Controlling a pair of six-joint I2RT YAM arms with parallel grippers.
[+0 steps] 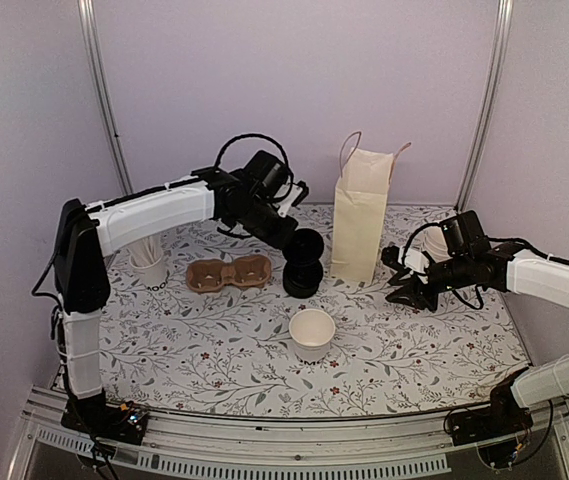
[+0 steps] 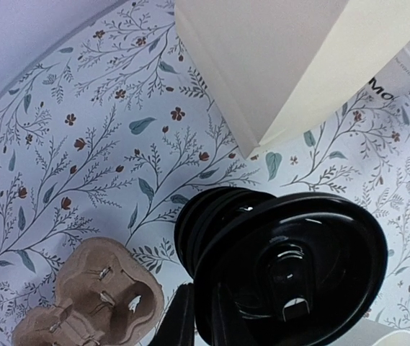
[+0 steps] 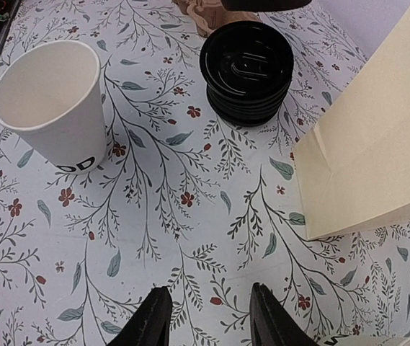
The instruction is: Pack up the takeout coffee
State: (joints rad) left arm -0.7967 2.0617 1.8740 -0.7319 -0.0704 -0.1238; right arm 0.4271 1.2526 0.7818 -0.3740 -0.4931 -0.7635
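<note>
The coffee cup [image 1: 311, 333] [image 3: 53, 108] stands alone at the front middle of the table [image 1: 214, 340], with bare cloth all round it, the lid stack [image 1: 302, 275], carrier [image 1: 229, 272] and paper bag [image 1: 359, 215] behind it, and the front rail [image 1: 284, 430] near. It is white paper, open-topped, with dark lettering at its base. The left gripper [image 1: 299, 245] pinches a black lid [image 2: 298, 274] above the stack, just behind the coffee cup. The right gripper [image 3: 208, 317] has its jaws parted and bare, and the coffee cup lies well off to its left.

Left tool [image 1: 303, 250] reaches forward, angled down; right tool [image 3: 210, 297] hovers low, jaws part-open.

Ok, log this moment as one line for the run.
left fingers: shut on black lid over lid stack | right fingers: open, empty, beside paper bag | paper cup: lidless, upright
</note>
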